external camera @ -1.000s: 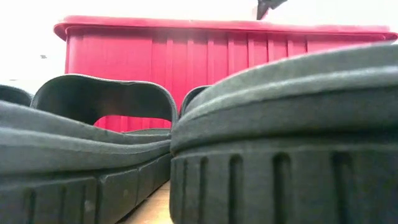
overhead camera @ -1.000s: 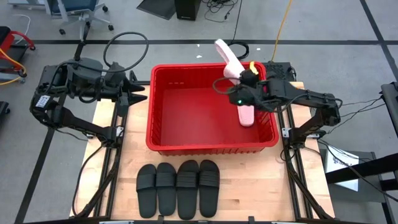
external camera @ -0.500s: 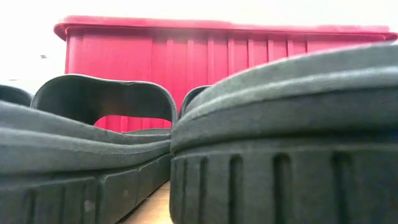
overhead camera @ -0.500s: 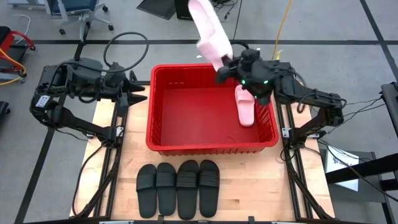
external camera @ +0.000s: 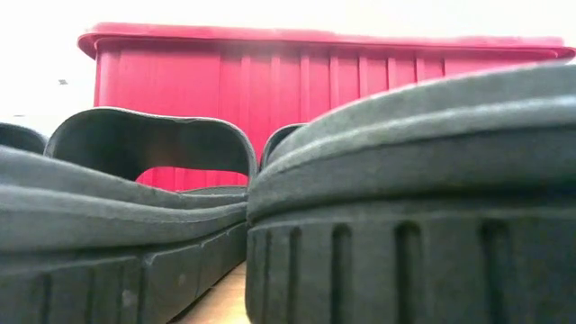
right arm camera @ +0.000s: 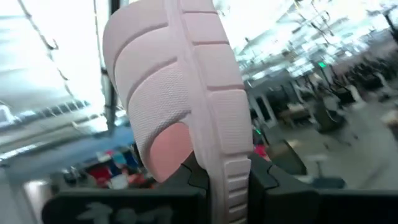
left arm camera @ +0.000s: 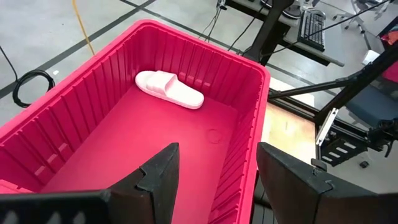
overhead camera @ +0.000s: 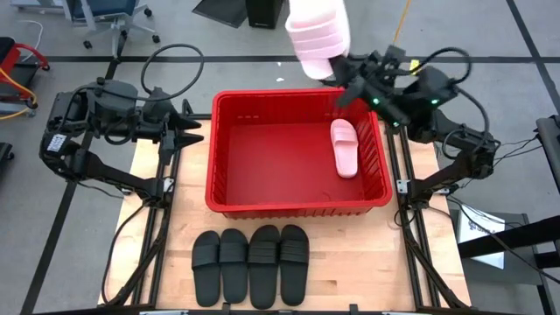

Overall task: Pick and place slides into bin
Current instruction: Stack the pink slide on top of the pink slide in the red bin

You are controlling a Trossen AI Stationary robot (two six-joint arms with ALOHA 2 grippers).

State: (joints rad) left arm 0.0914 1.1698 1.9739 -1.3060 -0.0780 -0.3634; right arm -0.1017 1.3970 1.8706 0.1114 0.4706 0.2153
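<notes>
Wooden surface [overhead camera: 350, 262] is carrying the red bin [overhead camera: 297, 203], with four black slides [overhead camera: 251, 264] lying in a row well short of both pincers. Right pincer [overhead camera: 343, 72] is clamping shut on a pink slide [overhead camera: 317, 35], holding it aloft over the bin's far rim; a second pink slide [overhead camera: 345, 148] is lying inside the bin just below. Left pincer [overhead camera: 194, 131] is waiting open beside the bin's left wall, holding nothing.
</notes>
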